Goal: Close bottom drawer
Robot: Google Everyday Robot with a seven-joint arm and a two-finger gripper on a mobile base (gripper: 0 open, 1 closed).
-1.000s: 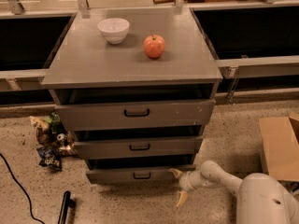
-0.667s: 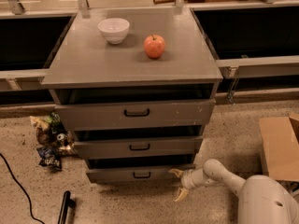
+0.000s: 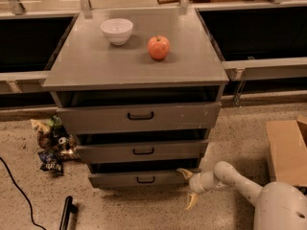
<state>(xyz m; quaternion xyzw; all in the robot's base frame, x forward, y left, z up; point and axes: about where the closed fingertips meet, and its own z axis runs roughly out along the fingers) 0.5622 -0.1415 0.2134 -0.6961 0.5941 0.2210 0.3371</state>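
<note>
The bottom drawer (image 3: 144,178) is the lowest of three in the grey cabinet (image 3: 134,63). It has a low grey front and a small black bar handle (image 3: 145,179), and it stands a little way out, with a dark gap above it. My gripper (image 3: 188,187) is low by the floor at the right end of this drawer's front. It is open, with its upper finger (image 3: 183,173) touching or nearly touching the front's right corner and the lower finger (image 3: 191,201) hanging toward the floor.
The middle drawer (image 3: 141,151) and top drawer (image 3: 140,115) also stand slightly out. A white bowl (image 3: 117,30) and a red apple (image 3: 158,47) sit on the cabinet top. Snack wrappers (image 3: 52,145) lie on the floor at the left, and a cardboard box (image 3: 288,150) stands at the right.
The gripper and arm have shifted very slightly by the drawer's right corner. The drawer front has not visibly moved.
</note>
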